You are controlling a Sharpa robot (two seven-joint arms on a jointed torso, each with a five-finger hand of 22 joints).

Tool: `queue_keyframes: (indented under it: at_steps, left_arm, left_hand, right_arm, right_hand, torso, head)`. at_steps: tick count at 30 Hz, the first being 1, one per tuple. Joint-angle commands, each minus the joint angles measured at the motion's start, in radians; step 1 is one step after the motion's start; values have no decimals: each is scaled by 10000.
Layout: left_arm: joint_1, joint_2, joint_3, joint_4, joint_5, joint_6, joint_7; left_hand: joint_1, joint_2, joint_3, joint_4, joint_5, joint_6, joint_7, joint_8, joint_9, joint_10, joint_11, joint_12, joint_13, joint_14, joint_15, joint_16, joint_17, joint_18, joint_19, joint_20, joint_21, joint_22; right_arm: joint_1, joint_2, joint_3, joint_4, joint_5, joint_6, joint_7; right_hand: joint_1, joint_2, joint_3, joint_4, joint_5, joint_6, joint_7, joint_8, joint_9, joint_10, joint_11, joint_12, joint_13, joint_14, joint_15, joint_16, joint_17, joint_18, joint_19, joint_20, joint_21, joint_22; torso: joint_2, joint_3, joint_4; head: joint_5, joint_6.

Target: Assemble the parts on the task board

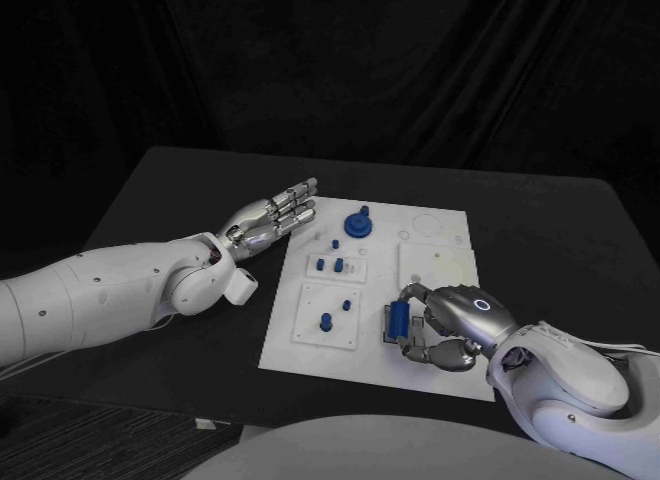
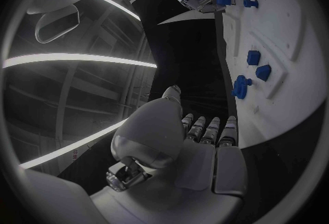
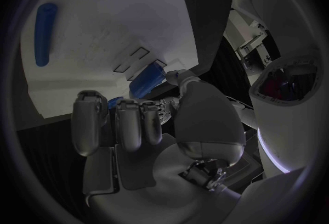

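Parts in blue are spread over the white task board (image 1: 431, 250) in the middle of the black table (image 1: 561, 220) — a round knobbed piece (image 1: 359, 222) is seated near the far edge, small pegs (image 1: 329, 265) are stood in a raised panel at mid-board, and a further peg (image 1: 326, 322) is set in the panel nearer the robot. A blue cylinder (image 1: 399, 320) is gripped by the right hand (image 1: 448, 325) over the board's near edge, fingers curled about it. The left hand (image 1: 273, 218) is held above the table just beside the board's left far corner — fingers extended and apart, nothing in it
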Motion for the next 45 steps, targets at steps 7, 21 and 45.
queue_keyframes:
  at_steps: [7,21,45]
  left_arm:
    - [-14,29,9,-1,8,140,74]
    - [-21,16,9,-10,8,177,52]
    - [-45,7,9,-19,8,228,17]
  left_hand:
    - [51,-7,20,6,38,26,59,49,12,-16,86,-34,-12,14,63,-36,-8,-43,14,79,-34,11]
    - [37,-7,22,14,34,33,68,51,13,-16,96,-34,-12,14,76,-36,-8,-45,15,91,-33,12]
    - [12,-1,36,24,30,67,116,60,20,-16,119,-34,-12,14,98,-36,-8,-47,16,112,-33,12]
  right_arm:
    - [-33,64,0,-66,-24,510,-159]
    - [-67,96,0,-123,-24,661,-282]
    - [-69,-157,1,8,-24,-289,-72]
  right_hand:
    - [-140,-35,601,410,-211,262,-678,-593,177,1022,63,26,2635,862,36,-25,1649,-39,259,37,-132,2058]
    - [180,-29,-152,317,-5005,-734,-533,-2386,-1425,1022,191,26,2635,831,148,-85,1492,-7,199,143,-286,2015]
    - [544,-131,-1650,489,-8110,-2016,-799,-3912,-2490,1022,-38,26,2635,771,-50,-229,1144,42,132,-30,-537,1950]
  torso:
    - [6,2,-10]
    - [10,8,-18]
    - [2,5,-11]
  head:
    - [33,-1]
    - [33,-1]
    - [42,-1]
